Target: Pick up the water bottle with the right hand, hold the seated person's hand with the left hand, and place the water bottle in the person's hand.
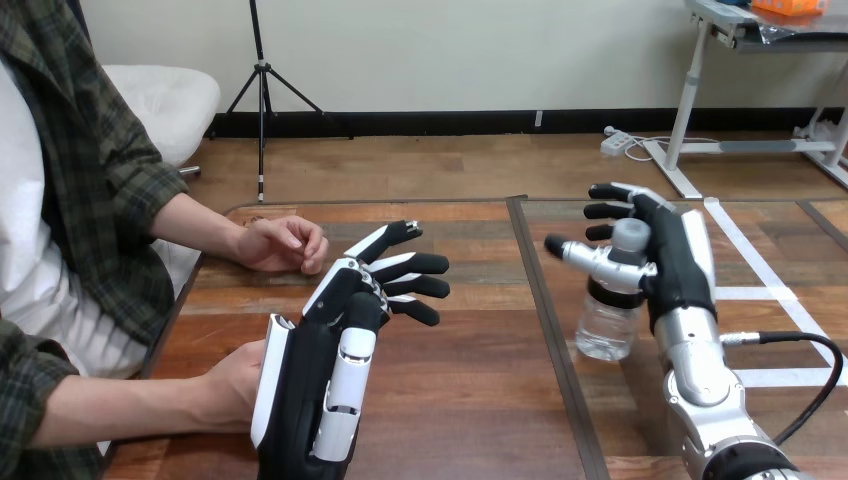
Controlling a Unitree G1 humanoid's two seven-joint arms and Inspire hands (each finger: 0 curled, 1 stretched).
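Table, water bottle beside right hand

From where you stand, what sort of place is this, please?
Likely a robot test bench: brown wooden table, clear plastic water bottle at the right hand, the person's nearer hand beside the left hand.

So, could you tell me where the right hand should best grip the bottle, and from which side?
Grip the bottle round its clear body, below the neck, from its right: it stands upright, and the open right hand is beside it there.
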